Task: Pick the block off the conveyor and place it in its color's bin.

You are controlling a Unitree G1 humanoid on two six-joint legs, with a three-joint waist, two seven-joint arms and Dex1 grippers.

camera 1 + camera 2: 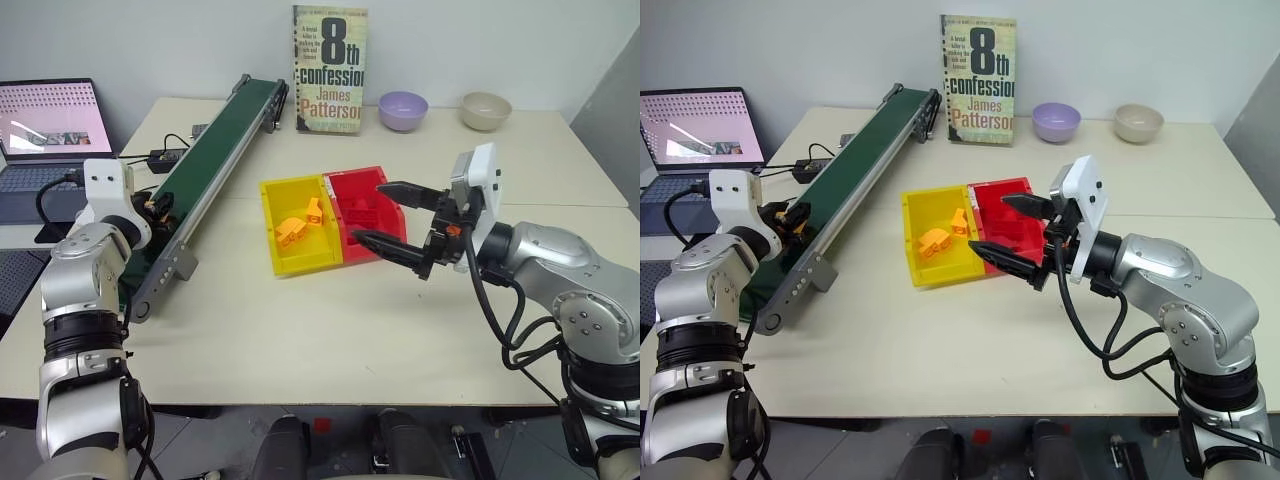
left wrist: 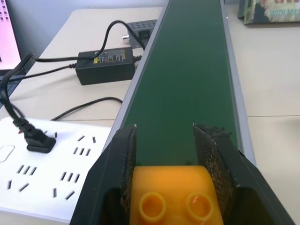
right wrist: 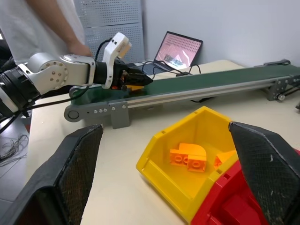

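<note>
Left gripper (image 2: 171,187) was clamped on the block (image 2: 171,199) over the conveyor (image 2: 187,84); right gripper (image 1: 395,228) gaped near the bin (image 1: 275,205). Lifting clear first seemed wise.

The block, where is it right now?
In the left wrist view, the block sits clamped in the left claw, just over the conveyor's near end.

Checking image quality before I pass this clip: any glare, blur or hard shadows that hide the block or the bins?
Left wrist view: the block is sharp between the left gripper fingers, with the conveyor softer farther off. Right wrist view: the right gripper fingers look soft up close, while the bin is evenly lit. Left eye view: soft, faint shadows on the table, and no glare.
</note>
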